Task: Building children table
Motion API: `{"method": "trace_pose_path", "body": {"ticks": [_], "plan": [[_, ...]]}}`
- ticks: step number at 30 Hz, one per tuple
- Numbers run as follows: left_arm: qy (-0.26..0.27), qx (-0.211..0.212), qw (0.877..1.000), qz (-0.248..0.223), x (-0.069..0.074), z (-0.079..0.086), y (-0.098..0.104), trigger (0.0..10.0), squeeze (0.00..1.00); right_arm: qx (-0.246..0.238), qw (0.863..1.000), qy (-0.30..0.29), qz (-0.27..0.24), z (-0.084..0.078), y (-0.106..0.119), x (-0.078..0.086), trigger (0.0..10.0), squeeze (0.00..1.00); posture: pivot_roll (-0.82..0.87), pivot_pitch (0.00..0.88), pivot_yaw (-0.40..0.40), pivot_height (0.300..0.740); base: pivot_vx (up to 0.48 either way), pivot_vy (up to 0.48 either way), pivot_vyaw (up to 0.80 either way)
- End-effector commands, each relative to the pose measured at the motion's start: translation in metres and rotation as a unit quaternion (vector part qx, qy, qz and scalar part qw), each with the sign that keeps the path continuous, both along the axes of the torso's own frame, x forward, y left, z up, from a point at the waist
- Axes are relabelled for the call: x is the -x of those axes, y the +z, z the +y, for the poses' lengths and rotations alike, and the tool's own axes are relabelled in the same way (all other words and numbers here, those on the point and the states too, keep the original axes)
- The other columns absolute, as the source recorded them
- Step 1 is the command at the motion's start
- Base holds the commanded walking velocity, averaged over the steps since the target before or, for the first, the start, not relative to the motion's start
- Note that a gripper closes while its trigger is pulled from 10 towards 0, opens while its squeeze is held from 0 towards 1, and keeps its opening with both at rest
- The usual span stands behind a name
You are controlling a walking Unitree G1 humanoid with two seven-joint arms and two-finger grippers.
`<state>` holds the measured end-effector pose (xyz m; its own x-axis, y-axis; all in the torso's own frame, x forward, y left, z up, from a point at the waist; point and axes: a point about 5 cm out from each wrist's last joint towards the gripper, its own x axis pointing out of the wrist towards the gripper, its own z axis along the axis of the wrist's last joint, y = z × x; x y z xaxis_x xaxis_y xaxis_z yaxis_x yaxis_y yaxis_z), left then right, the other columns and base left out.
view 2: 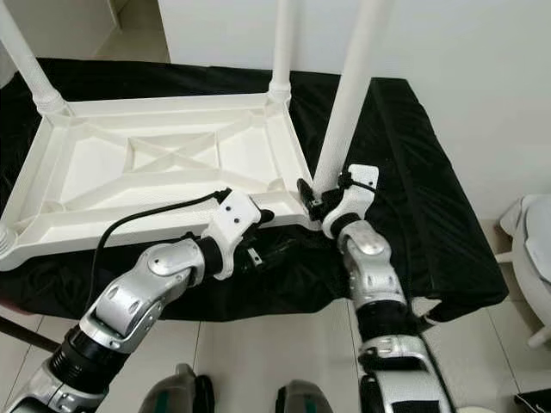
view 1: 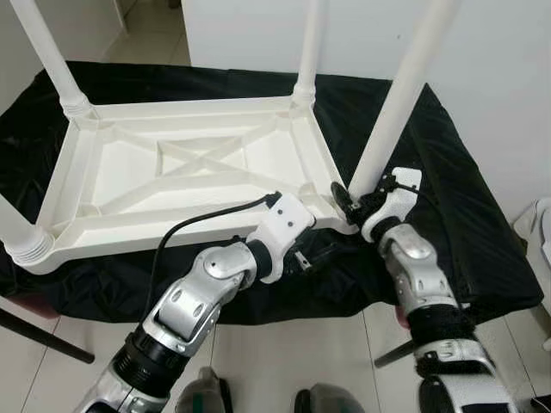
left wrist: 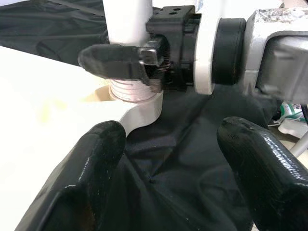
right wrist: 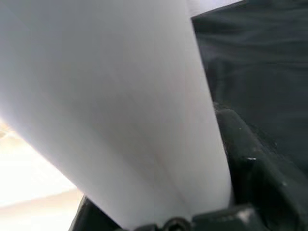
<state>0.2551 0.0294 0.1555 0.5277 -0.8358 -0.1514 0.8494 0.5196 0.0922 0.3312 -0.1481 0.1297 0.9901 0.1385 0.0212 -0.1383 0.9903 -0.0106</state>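
Upturned white children table laid flat on a black cloth — underside up, cross-ribbed. Landmark for all positions below: the near right corner socket of this children table.

- Fourth leg: white tube, foot end seated in the corner socket, standing upright. Thread rings visible just above the socket in the left wrist view.
- Right gripper: closed around the fourth leg just above the socket, one black finger on each side of the tube. Leg pressed between both fingers in the right wrist view.
- Left gripper: just beside the socket on the near side, fingers spread wide, holding nothing. Appears to hover over the cloth at the frame edge — contact with the frame not clear.
- Three other legs: standing up from the remaining corners, well apart from the socket.
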Motion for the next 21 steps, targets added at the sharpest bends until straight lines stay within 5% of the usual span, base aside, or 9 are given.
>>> {"method": "trace_pose_path", "body": {"ticks": [1, 4, 5, 10, 13, 15, 16, 21], "plan": [[-0.028, -0.003, 1.000, 0.009, 0.005, -0.003, -0.001, 10.0, 0.00, -0.003, 0.997, -0.070, 0.024, -0.004, -0.006, 0.003, 10.0, 0.00, -0.16, 0.032, 0.003, 0.740, 0.000, 0.000, 0.00], [-0.028, -0.003, 1.000, 0.009, 0.005, -0.003, -0.001, 10.0, 0.00, -0.005, 0.996, -0.083, 0.025, -0.004, -0.006, 0.004, 10.0, 0.00, -0.16, 0.032, 0.003, 0.740, 0.000, 0.000, 0.00], [-0.027, -0.002, 1.000, 0.009, 0.005, -0.003, -0.001, 10.0, 0.00, -0.016, 0.992, -0.123, 0.030, 0.010, -0.008, 0.009, 10.0, 0.00, -0.16, 0.035, 0.003, 0.740, 0.000, 0.000, 0.00], [-0.026, -0.002, 1.000, 0.009, 0.005, -0.003, 0.000, 10.0, 0.00, -0.021, 0.991, -0.124, 0.034, 0.023, -0.007, 0.014, 10.0, 0.00, -0.16, 0.037, 0.004, 0.740, 0.000, 0.000, 0.00], [-0.026, -0.002, 1.000, 0.008, 0.004, -0.003, 0.000, 10.0, 0.00, -0.020, 0.992, -0.123, 0.032, 0.020, -0.004, 0.015, 10.0, 0.00, -0.16, 0.038, 0.006, 0.740, 0.000, 0.000, 0.00], [-0.026, -0.003, 1.000, 0.008, 0.004, -0.002, 0.000, 10.0, 0.00, -0.022, 0.992, -0.121, 0.030, 0.018, -0.003, 0.014, 10.0, 0.09, -0.16, 0.040, 0.005, 0.740, 0.000, 0.000, 0.00], [-0.026, -0.003, 1.000, 0.007, 0.004, -0.002, 0.000, 10.0, 0.00, -0.031, 0.993, -0.113, 0.022, 0.016, 0.000, 0.013, 10.0, 1.00, -0.16, 0.040, 0.004, 0.740, 0.000, 0.000, 0.00], [-0.024, -0.002, 1.000, 0.006, 0.003, -0.002, 0.001, 10.0, 0.00, -0.046, 0.995, -0.091, -0.001, 0.011, 0.010, 0.013, 10.0, 1.00, -0.16, 0.040, 0.001, 0.740, 0.000, 0.000, 0.00]]}}
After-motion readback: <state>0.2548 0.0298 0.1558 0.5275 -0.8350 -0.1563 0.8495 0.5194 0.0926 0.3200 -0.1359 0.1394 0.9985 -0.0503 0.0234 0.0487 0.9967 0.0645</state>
